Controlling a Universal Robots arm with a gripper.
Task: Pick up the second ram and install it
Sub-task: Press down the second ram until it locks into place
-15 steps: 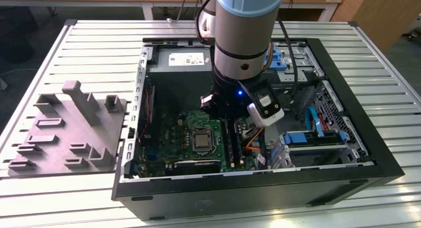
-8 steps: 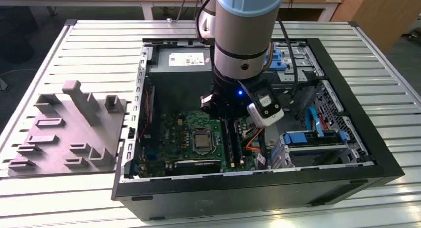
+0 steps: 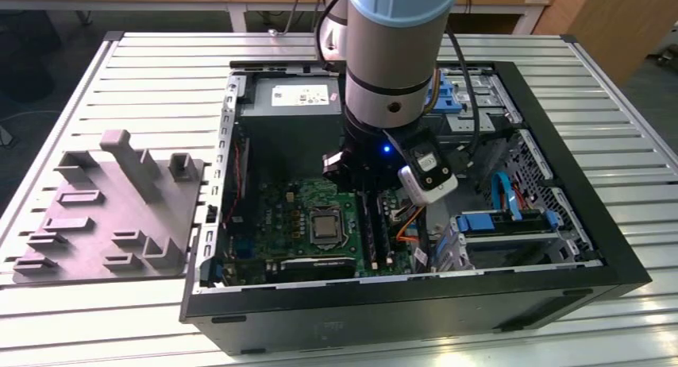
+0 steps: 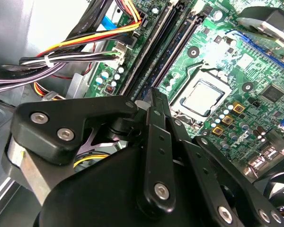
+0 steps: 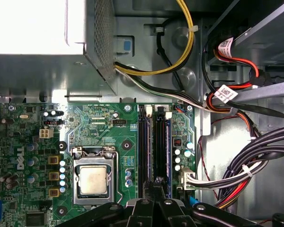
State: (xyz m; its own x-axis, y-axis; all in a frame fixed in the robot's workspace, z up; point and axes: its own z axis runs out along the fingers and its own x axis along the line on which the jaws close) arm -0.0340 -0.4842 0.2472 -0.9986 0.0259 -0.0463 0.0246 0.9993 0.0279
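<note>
My gripper (image 3: 366, 186) hangs inside the open computer case, low over the green motherboard (image 3: 307, 200). In both wrist views its black fingertips (image 5: 158, 182) (image 4: 154, 97) are pressed together at the near end of the long black memory slots (image 5: 157, 142), with nothing showing between them. Two thin dark bluish sticks stand seated in the slots, one (image 5: 166, 146) on the cable side and one (image 5: 146, 146) on the processor side. I cannot tell which of them is the second ram. The same slots run away from the fingers in the second wrist view (image 4: 165, 42).
The processor socket (image 5: 92, 179) lies beside the slots. Bundled cables (image 5: 246, 165) crowd the other side, and the power supply box (image 5: 42, 42) sits beyond. A grey fixture plate (image 3: 106, 216) lies on the slatted table at the exterior view's left. Blue drive brackets (image 3: 503, 220) stand at its right.
</note>
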